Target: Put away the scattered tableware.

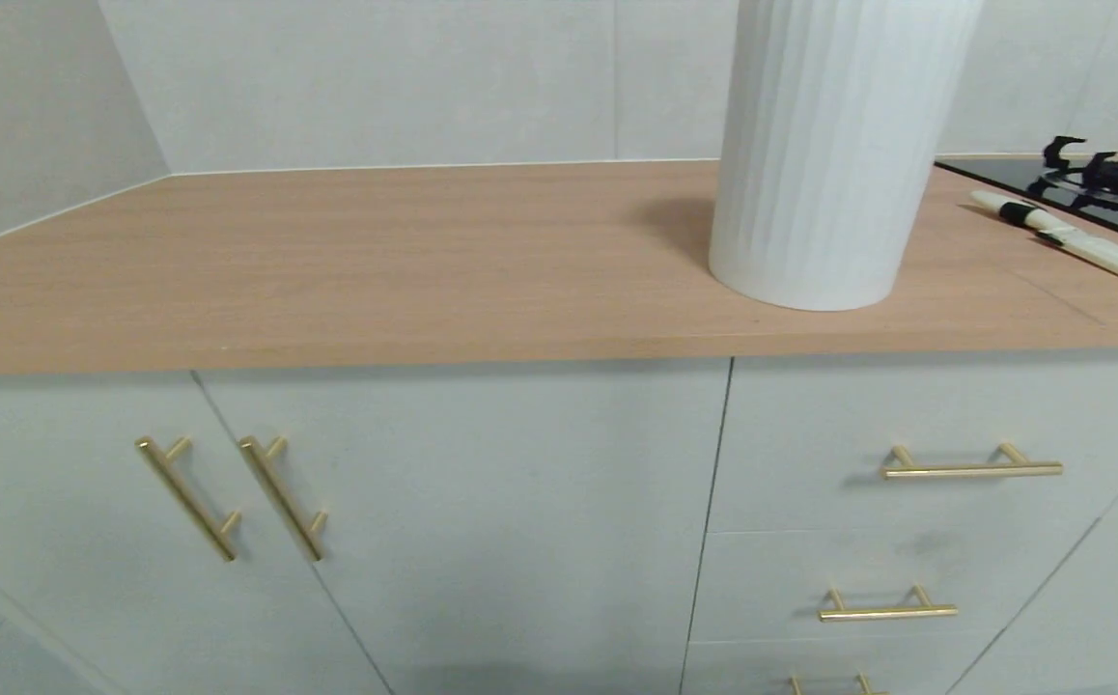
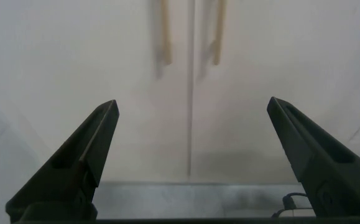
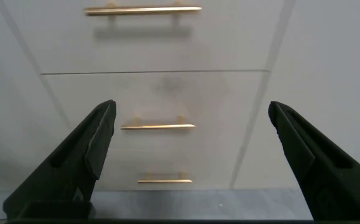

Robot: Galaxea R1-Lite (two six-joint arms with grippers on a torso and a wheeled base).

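A tall white ribbed container [image 1: 834, 145] stands on the wooden countertop [image 1: 376, 261] at the right. A cream knife with a black band [image 1: 1071, 241] lies further right, beside the stove. My left gripper [image 2: 192, 109] is open, facing the white cabinet doors with two gold handles [image 2: 189, 31]. My right gripper [image 3: 192, 112] is open too, low in front of the drawer fronts with gold bar handles [image 3: 158, 126]. Nothing is between either pair of fingers.
A black stovetop with a burner grate [image 1: 1109, 179] sits at the far right. Below the counter are two cabinet doors [image 1: 231, 497] at the left and a stack of drawers [image 1: 972, 468] at the right. Walls close off the counter's back and left.
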